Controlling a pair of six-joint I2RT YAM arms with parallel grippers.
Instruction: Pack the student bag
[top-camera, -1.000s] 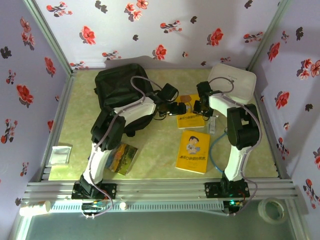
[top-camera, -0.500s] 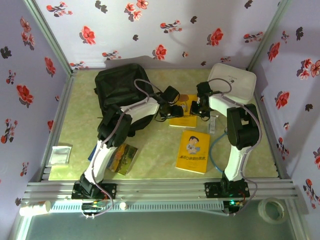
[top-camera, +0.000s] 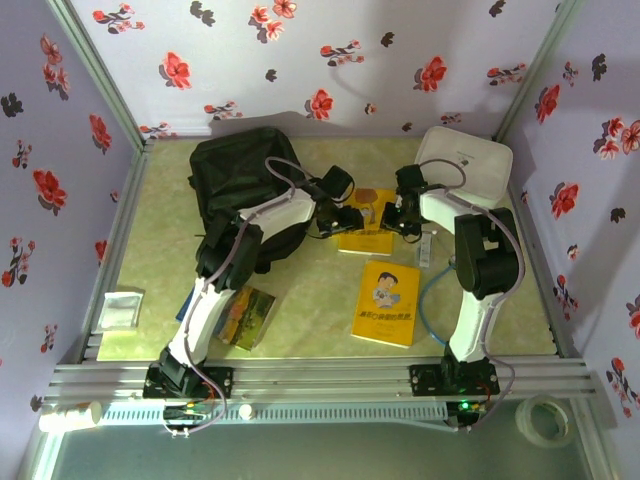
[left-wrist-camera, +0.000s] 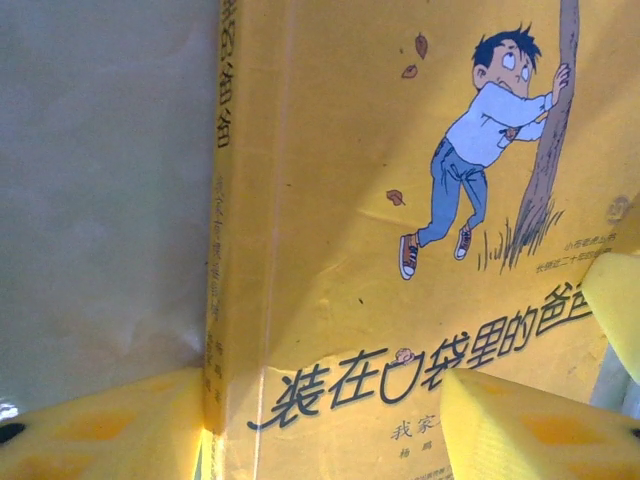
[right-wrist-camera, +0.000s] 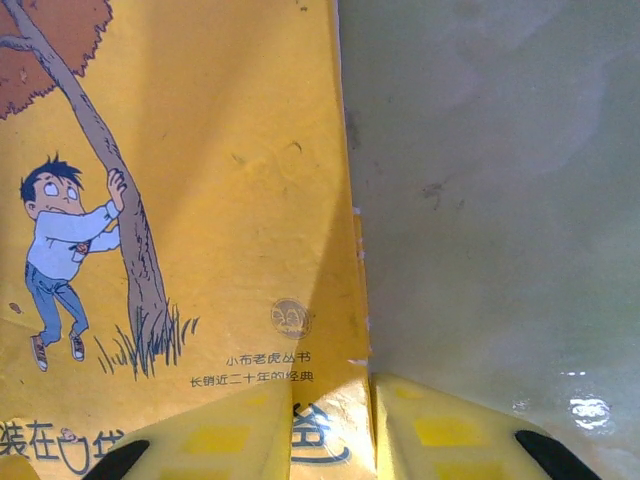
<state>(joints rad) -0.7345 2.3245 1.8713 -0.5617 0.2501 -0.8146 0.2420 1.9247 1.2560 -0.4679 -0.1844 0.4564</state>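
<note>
The student bag, a black backpack, lies at the back left of the table. A yellow book with a boy and a tree on its cover lies flat between my two grippers. My left gripper is at the book's spine side. Its yellow fingers stand apart astride the spine, one beside it and one over the cover, so the left gripper is open. My right gripper is at the opposite edge. In the right wrist view the right gripper is partly open around a raised strip of the yellow book.
A second yellow book lies in front of the first. A white zip case stands at the back right, and a pen-like stick lies by the right arm. A colourful book sits near the left arm's base.
The left gripper's jaws have narrowed at the book's spine side. The right gripper has narrowed at the book's edge, and the book has shifted slightly left.
</note>
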